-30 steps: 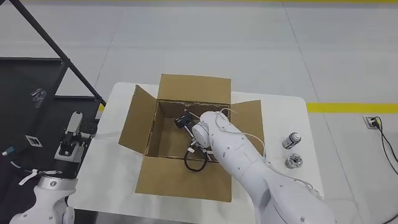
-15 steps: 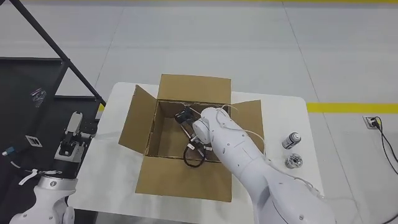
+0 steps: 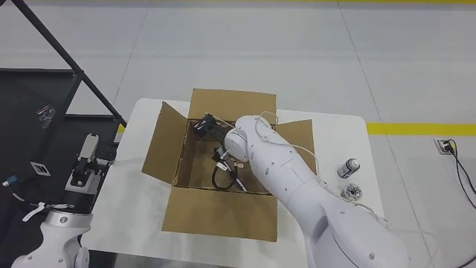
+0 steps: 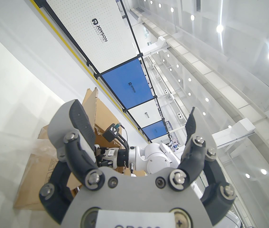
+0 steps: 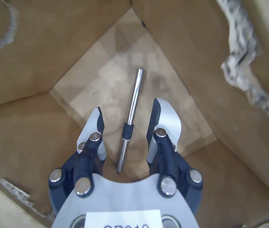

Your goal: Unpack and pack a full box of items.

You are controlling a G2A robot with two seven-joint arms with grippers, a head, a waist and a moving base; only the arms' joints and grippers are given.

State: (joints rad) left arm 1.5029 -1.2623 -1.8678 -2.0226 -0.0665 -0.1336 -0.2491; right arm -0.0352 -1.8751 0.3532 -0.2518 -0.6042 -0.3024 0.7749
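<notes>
While the rod [image 5: 134,96] lies in the box [image 5: 42,48], you're likely unpacking.
Your right end effector [image 5: 127,106] hangs apart over it: lower, then close.

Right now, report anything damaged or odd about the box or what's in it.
The cardboard box has ragged, torn flap edges with crushed corrugation exposed. Otherwise nothing stands out: a metal rod lies flat on the box floor, under the open right gripper.

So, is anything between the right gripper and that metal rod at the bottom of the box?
Nothing visible. The metal rod lies bare on the cardboard box floor, in line with the gap between the right gripper's open jaws; the box walls stand clear at the sides.
</notes>
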